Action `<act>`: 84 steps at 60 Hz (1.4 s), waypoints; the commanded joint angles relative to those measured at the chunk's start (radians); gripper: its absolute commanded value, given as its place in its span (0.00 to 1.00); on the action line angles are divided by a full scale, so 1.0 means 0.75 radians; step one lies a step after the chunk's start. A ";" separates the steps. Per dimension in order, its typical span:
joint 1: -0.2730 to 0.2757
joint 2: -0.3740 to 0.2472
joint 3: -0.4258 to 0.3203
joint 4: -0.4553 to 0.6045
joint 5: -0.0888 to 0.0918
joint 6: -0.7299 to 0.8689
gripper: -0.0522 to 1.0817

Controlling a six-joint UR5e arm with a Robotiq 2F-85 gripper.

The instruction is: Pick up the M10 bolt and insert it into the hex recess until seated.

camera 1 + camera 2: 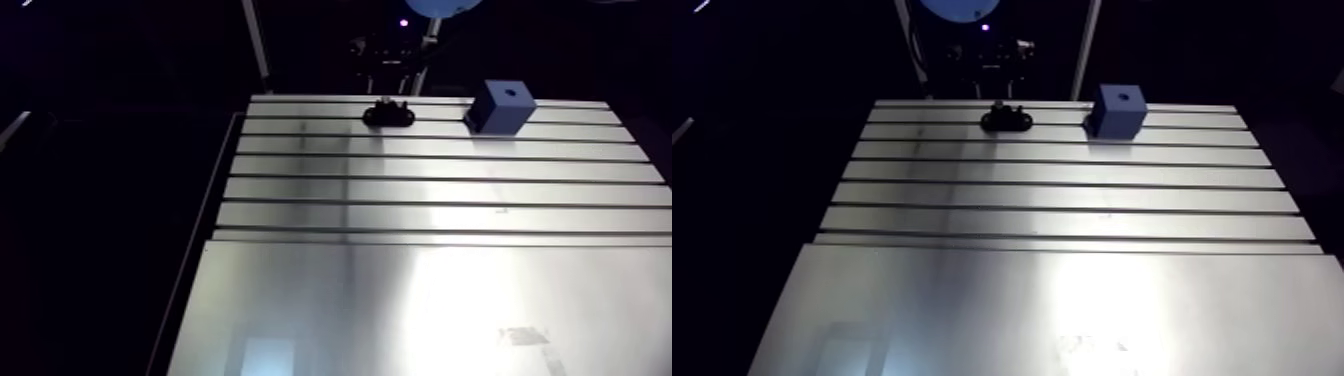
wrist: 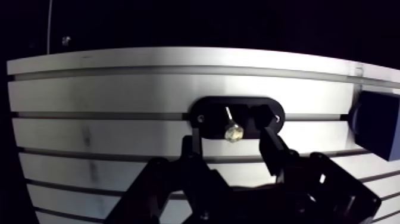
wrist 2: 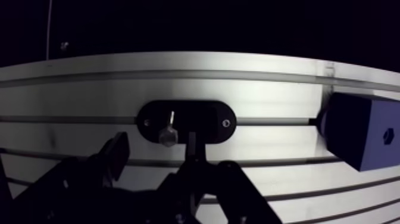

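Your gripper (image 2: 228, 142) is released, fingers spread either side of the bolt (image 2: 233, 132) standing in its black holder (image 2: 208, 110).

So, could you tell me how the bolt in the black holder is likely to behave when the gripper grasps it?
The bolt looks like shiny metal, so probably stiff and slippery in the open gripper. It sticks up from the black holder, seemingly unclamped, so it may tip when nudged. Freed, its round shank could roll on the table.

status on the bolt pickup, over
End effector open, lined up on bolt. Bolt on black holder, not gripped. Blue block aside, nothing blocking.
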 commanded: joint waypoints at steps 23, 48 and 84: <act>-0.002 0.020 0.006 -0.004 -0.003 -0.020 0.40; -0.006 0.027 0.010 -0.004 -0.003 -0.020 0.42; 0.000 0.027 0.031 -0.086 -0.012 -0.002 0.46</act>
